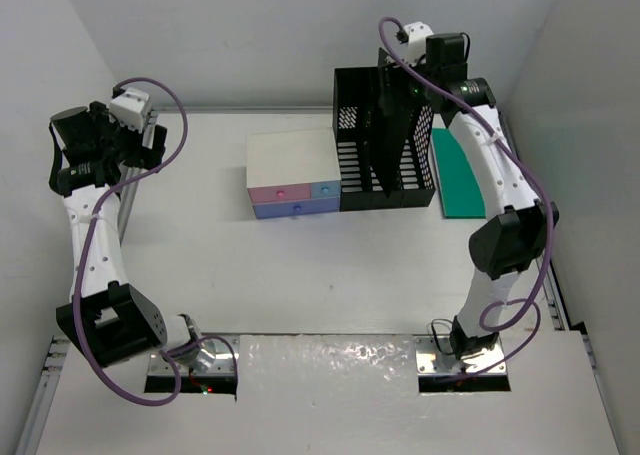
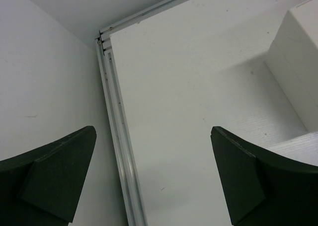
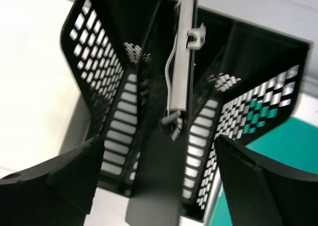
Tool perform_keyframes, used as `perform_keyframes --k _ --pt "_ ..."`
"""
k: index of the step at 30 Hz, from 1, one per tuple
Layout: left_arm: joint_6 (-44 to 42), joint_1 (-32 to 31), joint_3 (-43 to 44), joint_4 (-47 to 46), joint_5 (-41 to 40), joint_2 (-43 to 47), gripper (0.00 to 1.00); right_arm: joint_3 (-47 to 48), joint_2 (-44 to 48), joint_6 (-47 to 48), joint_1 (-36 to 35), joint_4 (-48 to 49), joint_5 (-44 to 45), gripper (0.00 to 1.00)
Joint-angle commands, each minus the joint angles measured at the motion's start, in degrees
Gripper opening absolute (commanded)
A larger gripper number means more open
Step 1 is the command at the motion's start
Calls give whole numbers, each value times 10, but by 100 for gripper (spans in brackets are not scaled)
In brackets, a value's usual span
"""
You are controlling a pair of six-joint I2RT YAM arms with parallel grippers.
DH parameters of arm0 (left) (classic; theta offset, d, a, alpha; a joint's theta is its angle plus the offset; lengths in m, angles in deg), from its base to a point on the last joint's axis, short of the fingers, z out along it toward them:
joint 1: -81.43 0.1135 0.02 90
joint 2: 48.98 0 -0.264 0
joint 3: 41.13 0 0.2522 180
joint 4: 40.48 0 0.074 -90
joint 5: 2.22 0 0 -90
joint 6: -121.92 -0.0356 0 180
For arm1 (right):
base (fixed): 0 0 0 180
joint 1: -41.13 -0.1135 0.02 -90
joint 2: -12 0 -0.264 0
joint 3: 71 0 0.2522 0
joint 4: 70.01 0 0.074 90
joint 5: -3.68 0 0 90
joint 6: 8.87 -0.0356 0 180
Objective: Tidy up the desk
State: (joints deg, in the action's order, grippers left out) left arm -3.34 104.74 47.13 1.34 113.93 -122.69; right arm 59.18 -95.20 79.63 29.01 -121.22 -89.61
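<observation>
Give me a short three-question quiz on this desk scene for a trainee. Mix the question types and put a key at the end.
1. True or false: the clipboard stands inside the organizer.
2. In the top view, what lies just right of the organizer? A: a mug. B: a green pad. C: a red book.
3. Fill in: the left fingers and right fingers both stand ____.

Key: 1 true; 2 B; 3 open.
</observation>
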Motion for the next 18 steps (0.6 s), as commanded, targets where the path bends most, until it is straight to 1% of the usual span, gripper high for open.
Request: perform_keyframes --k 1,2,3,5,6,8,9,11,14,15,17,18 --pt "7 -5 -1 -20 12 6 100 0 27 -12 -2 35 -28 87" --pt "8 -5 -1 -20 13 5 100 -1 22 -12 -1 34 -16 83" --pt "9 -5 -1 -21 14 3 100 -1 17 -12 -2 33 -8 71" --pt "12 -5 -1 -23 15 1 100 0 0 -10 -2 32 23 59" --pt "12 -5 0 -23 16 -2 100 -1 -6 -10 -2 39 31 39" --pt "12 -5 1 -23 16 -5 100 -1 -17 -5 -2 47 43 15" --pt "12 -5 1 -23 14 -5 100 -5 -21 0 -2 58 46 0" --pt "8 -5 0 -21 13 -5 100 -22 -15 4 -3 77 41 0" --pt "4 -5 0 -17 12 -5 100 -105 45 6 -11 162 42 0" --pt "3 -5 1 -17 12 -5 100 -169 92 11 -15 230 47 0" --pt "4 -5 3 -16 12 -6 100 -238 143 11 -21 306 57 0" --pt "5 -6 4 -16 12 -6 100 -303 192 33 -25 379 64 0"
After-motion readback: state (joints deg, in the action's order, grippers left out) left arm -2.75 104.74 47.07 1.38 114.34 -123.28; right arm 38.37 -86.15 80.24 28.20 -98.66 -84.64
